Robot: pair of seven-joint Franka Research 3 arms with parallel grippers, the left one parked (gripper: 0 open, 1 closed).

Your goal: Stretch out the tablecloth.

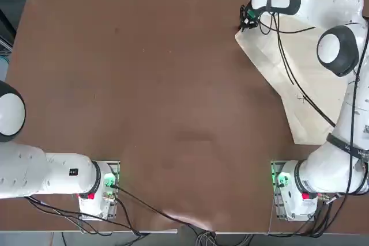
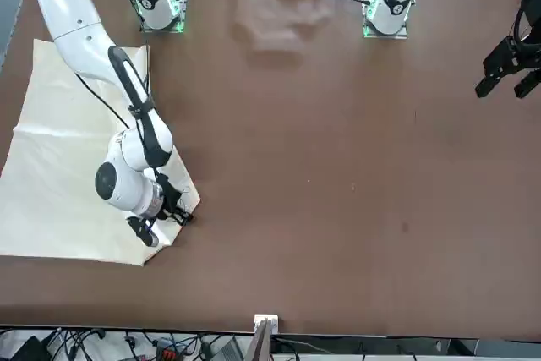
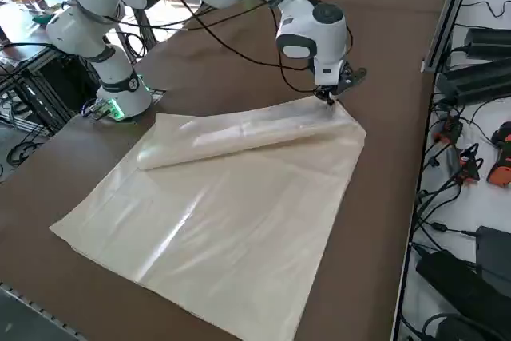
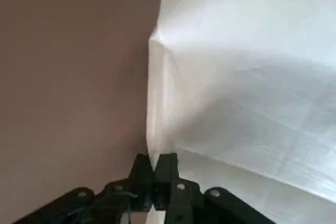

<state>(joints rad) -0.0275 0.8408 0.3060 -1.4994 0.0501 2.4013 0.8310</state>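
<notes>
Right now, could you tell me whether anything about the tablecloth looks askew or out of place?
Yes. The tablecloth is not flat: one edge is folded back over itself in a long roll, and it lies bunched at the robot's right side of the table, leaving most of the top bare. The right pincer is shut on the folded edge's corner.

Even, diffuse overhead light; exposure fine in all views.
Glossy sheen streaks on tablecloth (image 3: 239, 205) in right side view, strongest on its flat part. Soft arm shadow on table (image 1: 144, 84) beside the tablecloth. Wrist view: right gripper (image 4: 154, 169) fingertips soft-focus, cloth beyond them near blown-out white.
</notes>
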